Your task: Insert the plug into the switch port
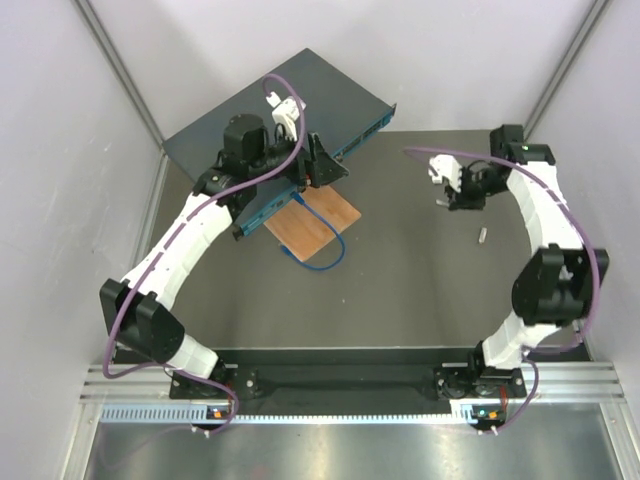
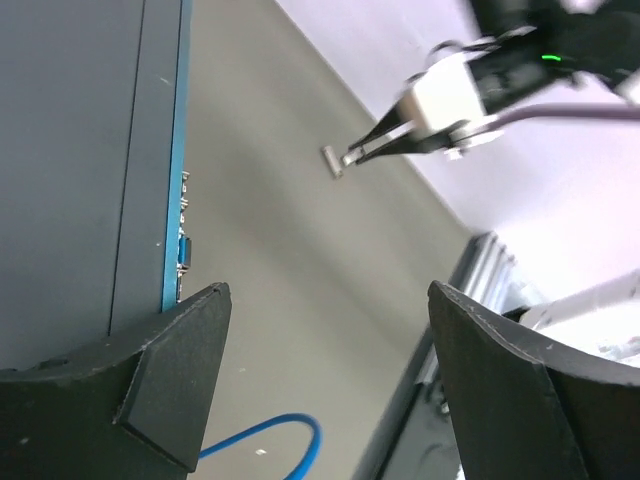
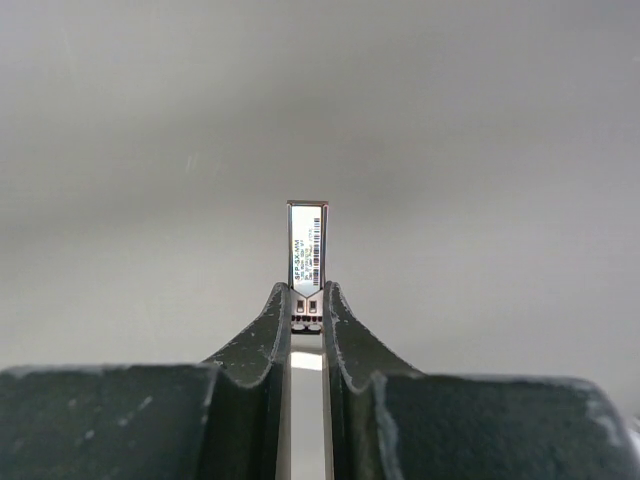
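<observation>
My right tool [image 3: 307,303] was clenched on the lower end of the plug [image 3: 307,250], a slim rectangular metal piece with a printed label, well apart from the switch [image 1: 280,100]. The switch was a flat, dark teal metal box at the far left of the matte grey worktop [image 1: 400,290]. Its narrow blue port face was turned toward a thin wooden board [image 1: 312,222]. My left tool [image 2: 325,330] gaped wide beside that face, grasping nothing.

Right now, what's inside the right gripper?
The right gripper pinches the plug by its near end; the labelled body sticks out past the fingertips. The pinched sides are covered.
</observation>
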